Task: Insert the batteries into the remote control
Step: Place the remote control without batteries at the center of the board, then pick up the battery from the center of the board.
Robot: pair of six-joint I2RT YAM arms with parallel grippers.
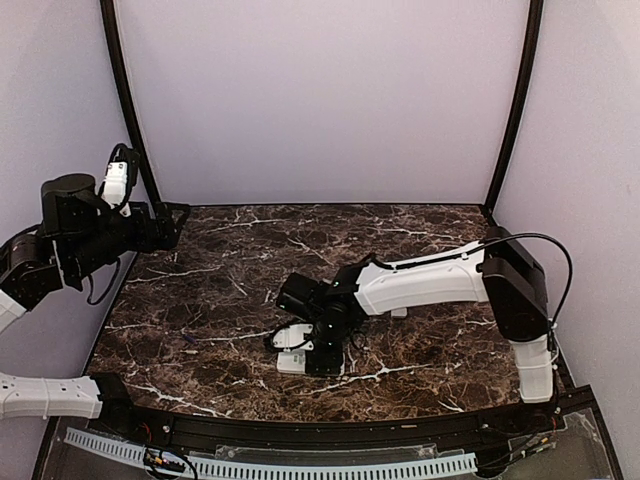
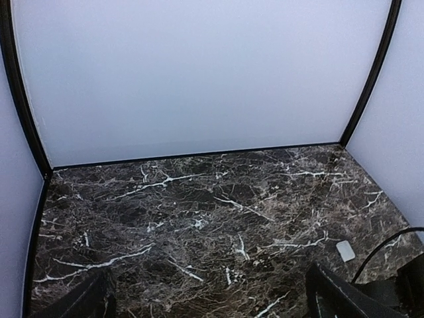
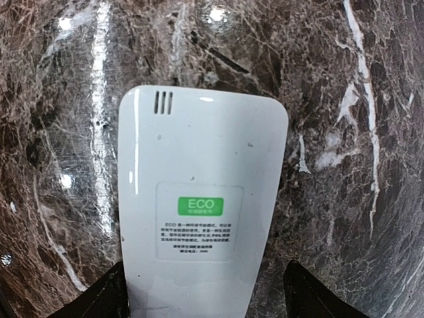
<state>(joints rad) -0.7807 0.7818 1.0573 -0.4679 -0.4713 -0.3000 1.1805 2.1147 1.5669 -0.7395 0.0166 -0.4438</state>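
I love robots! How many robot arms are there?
2. The left arm is raised at the table's left edge; the right arm reaches to the middle, over the remote.

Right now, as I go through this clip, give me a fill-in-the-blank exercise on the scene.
The remote control lies ____ side up.
Its green label reads ____.
The right gripper has a finger on either side of the ____.
The left gripper holds ____.
Missing words: back; ECO; remote; nothing.
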